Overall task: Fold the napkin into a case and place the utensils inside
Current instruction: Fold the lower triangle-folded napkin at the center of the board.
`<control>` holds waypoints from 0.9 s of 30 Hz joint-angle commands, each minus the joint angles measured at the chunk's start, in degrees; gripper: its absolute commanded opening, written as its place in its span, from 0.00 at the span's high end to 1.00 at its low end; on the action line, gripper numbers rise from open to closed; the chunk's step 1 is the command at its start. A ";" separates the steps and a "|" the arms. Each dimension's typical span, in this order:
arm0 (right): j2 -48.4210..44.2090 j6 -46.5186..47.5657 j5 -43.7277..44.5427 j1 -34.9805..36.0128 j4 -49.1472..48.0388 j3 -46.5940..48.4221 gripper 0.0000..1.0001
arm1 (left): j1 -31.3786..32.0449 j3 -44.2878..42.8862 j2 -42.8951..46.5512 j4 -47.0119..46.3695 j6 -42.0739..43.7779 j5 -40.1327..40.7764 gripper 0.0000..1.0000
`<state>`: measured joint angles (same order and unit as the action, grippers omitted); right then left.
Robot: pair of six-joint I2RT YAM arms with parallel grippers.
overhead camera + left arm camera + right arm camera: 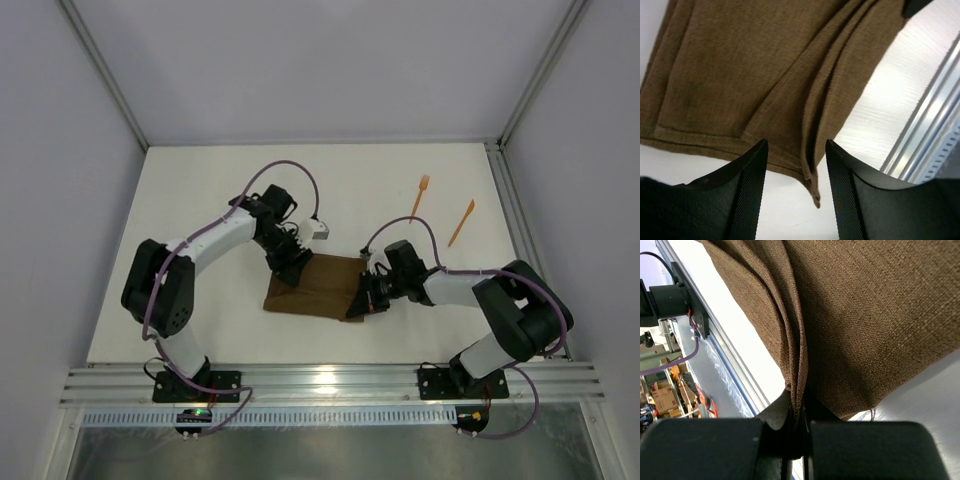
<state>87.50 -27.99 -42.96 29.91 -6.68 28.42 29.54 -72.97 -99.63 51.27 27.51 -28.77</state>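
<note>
Overhead view: one dark brown napkin (pixel 318 288), partly folded, lies on the white table (pixel 200 200) near the two arms. One orange fork (pixel 420 197) and one orange pointed piece (pixel 461 222) lie far right, well apart from it.

Left wrist view: the left gripper (pixel 796 165) has its fingers apart astride a layered corner.

Right wrist view: the right gripper (pixel 799 425) is clamped on bunched layers.

The cloth looks soft, light and floppy, so it is best held at the hemmed edges.
</note>
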 commanded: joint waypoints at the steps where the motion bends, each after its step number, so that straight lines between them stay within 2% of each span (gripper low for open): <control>1: -0.05 0.65 1.04 -0.12 1.23 2.07 0.97 | 0.17 -0.16 1.89 2.60 3.86 -7.70 0.46; 4: 0.03 0.83 1.39 -0.12 1.67 2.25 0.97 | 0.69 2.29 3.83 2.45 3.96 -0.87 0.43; 7: 0.04 0.92 1.39 -0.12 1.84 2.42 0.97 | 0.96 5.98 3.84 -0.81 3.78 3.63 0.50; 12: 0.12 1.18 1.65 -0.12 2.37 2.86 0.97 | 1.22 8.54 2.08 -3.71 2.99 6.28 0.81; 13: 0.12 1.18 1.65 -0.12 2.37 3.04 0.97 | 1.22 8.72 1.90 -4.33 2.73 6.54 0.94; 14: 0.12 1.18 1.56 -0.12 2.46 3.13 0.97 | 1.14 8.72 1.73 -4.68 2.38 6.80 1.00; 20: -0.85 1.36 0.95 -0.99 2.46 3.22 0.97 | -4.21 8.72 0.76 -6.62 -0.08 4.17 1.00; 27: 1.26 1.27 -1.07 -2.22 1.05 3.83 0.97 | -5.28 9.07 -0.12 -5.83 -0.17 1.79 1.00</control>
<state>88.09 -27.11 -42.98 28.42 -5.41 30.94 25.15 -63.88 -99.55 45.89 27.64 -26.37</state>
